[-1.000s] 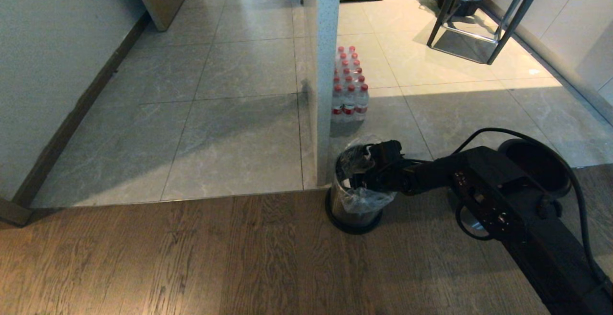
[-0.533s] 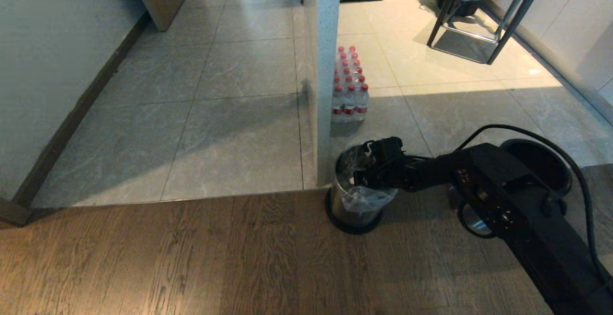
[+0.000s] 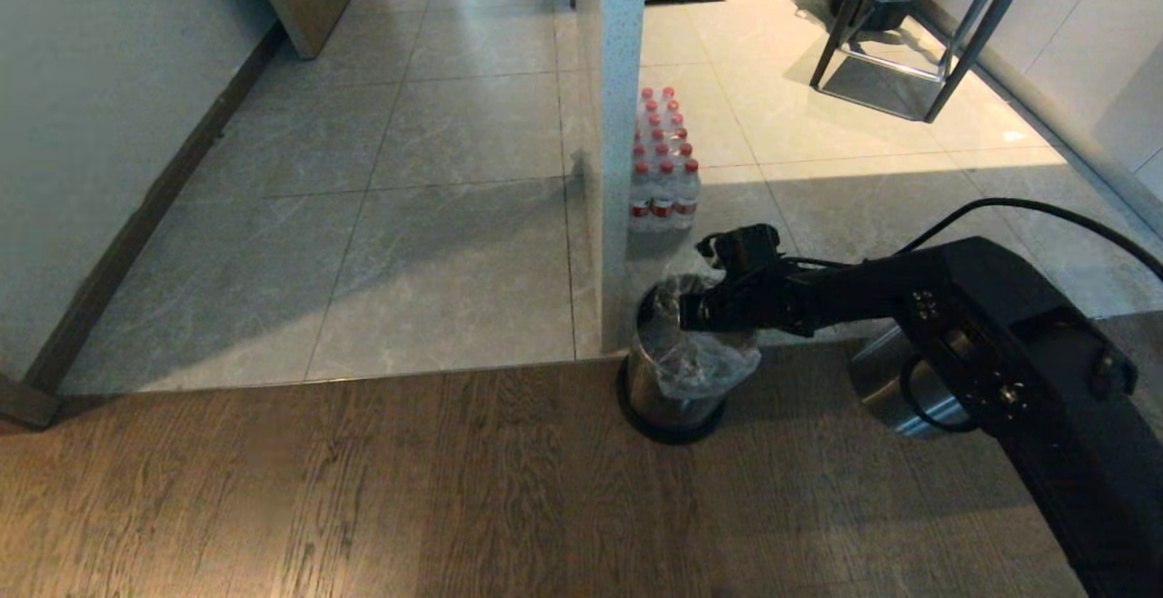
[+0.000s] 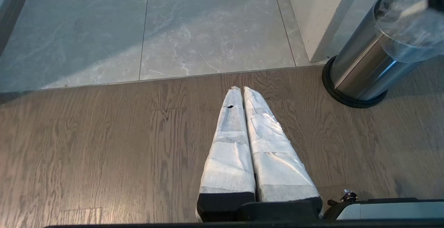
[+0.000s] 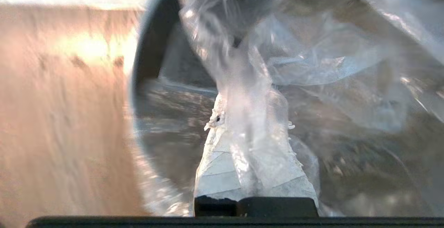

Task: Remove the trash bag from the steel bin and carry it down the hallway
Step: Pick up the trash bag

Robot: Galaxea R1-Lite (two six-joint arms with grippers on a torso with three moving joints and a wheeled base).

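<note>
The bag, thin crinkly clear plastic, sits in the bin at the edge of the wood floor, its film draped over the rim. The right gripper pinches a gathered fold above the mouth. This looks like the lift-out step; next calls for a straight upward pull. The brushed-steel cylinder stands beside a pillar. The left gripper, parked, has its fingers pressed together.

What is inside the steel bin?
The steel bin holds the clear trash bag, pinched by the right gripper. The bag's contents and the bin's bottom are hidden by crumpled plastic.
</note>
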